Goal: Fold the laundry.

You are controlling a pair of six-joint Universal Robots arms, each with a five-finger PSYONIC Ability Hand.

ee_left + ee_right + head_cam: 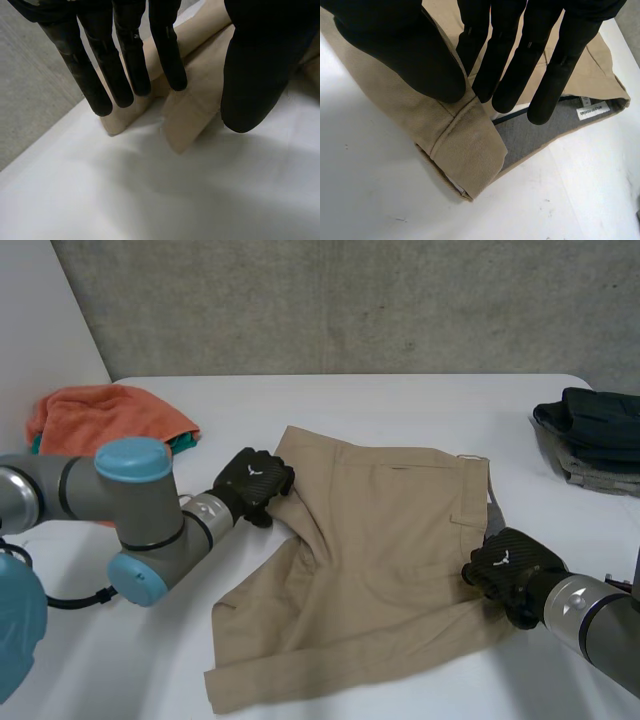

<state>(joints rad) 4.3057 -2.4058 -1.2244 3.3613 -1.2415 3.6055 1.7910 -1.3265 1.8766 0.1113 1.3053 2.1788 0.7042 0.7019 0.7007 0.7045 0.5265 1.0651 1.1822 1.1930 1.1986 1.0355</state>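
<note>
The khaki shorts (380, 540) lie spread near the middle of the white table (400, 405), mostly flat, with a raised crease running in from their 10 o'clock edge. At that edge the left hand (252, 483) is open over the cloth. In the left wrist view two folds of khaki run up between its straight fingers (127, 65) and the thumb (255, 75), but it isn't pinched there. The right hand (510, 565) sits at the shorts' 4 o'clock. In its wrist view the thumb (405, 50) presses on the outside of the waistband (465, 150) and the fingers (510, 65) lie against the inside, clamping it. The band is turned back there to show the grey lining and a label (592, 111). The shorts look like a light twill: soft enough to sag and crease, yet firmer along the stitched waistband and hems. Those doubled edges seem the best places to grip, since a single layer would likely bunch or slip from the fingers. Lifting with both hands kept well apart should keep the cloth taut enough to fold cleanly. An orange towel (100, 415) sits at the table's 10 o'clock and a pile of dark clothes (595, 435) at its 2 o'clock, both apart from the shorts.
</note>
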